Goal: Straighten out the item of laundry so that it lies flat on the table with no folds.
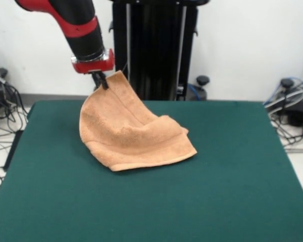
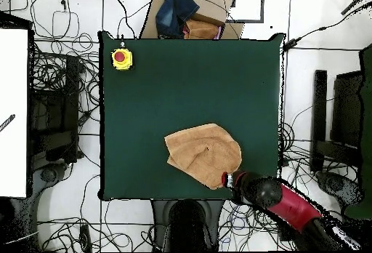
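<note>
- End effector: in the front view it sits in the upper left of the frame, below the red collar of the arm; its dark fingers are closed on one corner of the towel, which they hold raised above the desk.
- Towel, front view: light orange-tan terry, hanging from the pinched corner at upper left and sloping down to the right; its lower part rests on the desk left of centre, with a fold ridge running across the middle and a hemmed edge along the bottom.
- Towel, overhead view: a rounded, crumpled patch in the lower right part of the desk, close to the bottom edge.
- Arm, overhead view: enters from the lower right of the frame and meets the towel at its lower right corner.
- Yellow box with a red button: on the desk's upper left corner in the overhead view, well apart from the towel.
</note>
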You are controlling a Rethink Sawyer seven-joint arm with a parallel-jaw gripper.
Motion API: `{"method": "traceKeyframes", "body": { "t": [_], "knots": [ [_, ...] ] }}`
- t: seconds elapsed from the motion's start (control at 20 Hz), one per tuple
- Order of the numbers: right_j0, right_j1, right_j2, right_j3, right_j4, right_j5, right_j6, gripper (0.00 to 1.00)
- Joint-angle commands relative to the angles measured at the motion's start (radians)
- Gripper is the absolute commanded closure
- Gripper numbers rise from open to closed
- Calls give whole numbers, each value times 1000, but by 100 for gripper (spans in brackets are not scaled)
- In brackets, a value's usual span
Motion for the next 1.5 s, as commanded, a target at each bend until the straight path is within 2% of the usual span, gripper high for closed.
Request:
{"method": "traceKeyframes", "body": {
  "t": [0.05, 0.2, 0.35, 0.75, 1.15, 1.35, 1.5],
  "knots": [
    [33, -32, -25, 15, 66, 28, 225, 100],
    [71, -213, -49, 112, 97, 101, 252, 100],
    [86, -292, -51, 155, 134, 166, 250, 100],
    [127, -363, -63, 195, 205, 225, 243, 100],
    [192, -480, -101, 249, 268, 295, 257, 100],
    [249, -532, -159, 242, 271, 345, 286, 100],
    [250, -522, -163, 246, 286, 336, 275, 100]
  ]
}}
